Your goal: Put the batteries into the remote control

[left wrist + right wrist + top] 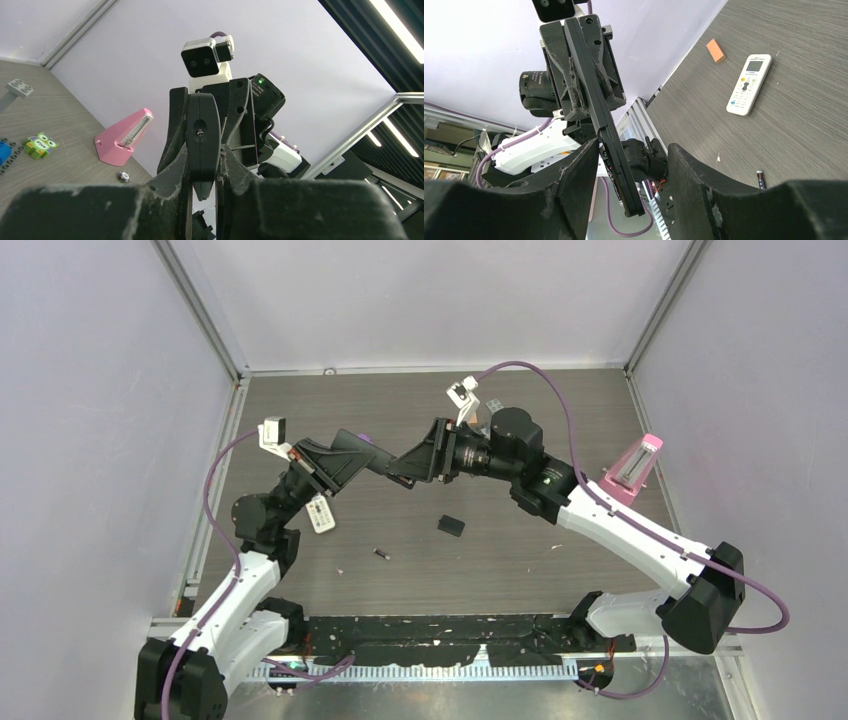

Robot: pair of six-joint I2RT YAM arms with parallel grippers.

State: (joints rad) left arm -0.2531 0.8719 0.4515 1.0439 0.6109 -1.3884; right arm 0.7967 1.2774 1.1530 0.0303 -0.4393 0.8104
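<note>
Roughly early-to-mid task, by the look of things. Nothing visibly loaded: no open compartment facing any camera, so cannot tell of any cell inside yet.

Held up off the table [560,410], between the two arms: black remote [618,167], a thin dark slab seen edge-on. Clamped tight at one end by left gripper [202,150], fingers pressed on both flat faces. Straddled at the other end by right gripper [631,155], jaws about half apart, one finger close against the slab, a clear gap on the other side; no grip there as yet. Reads as a handover or a re-grip, not an insertion.

Down on the table, toward the near edge: one battery [382,554], dark, lying loose on its side, well apart from the remote. No other cells made out in any view. Near it, toward the right arm: small black piece [451,525], likely the battery cover, off. Left to do, judging so: fetch cells, seat them, refit cover.

Round about: white remote [320,512] lying flat by the left arm; pink metronome [632,465] at the right edge; orange block [715,50]; green owl toy [40,145] and grey brick [20,88] farther off. Nothing crowding the battery. Main hindrance: both grippers busy at the remote, needing one freed before any pick.
</note>
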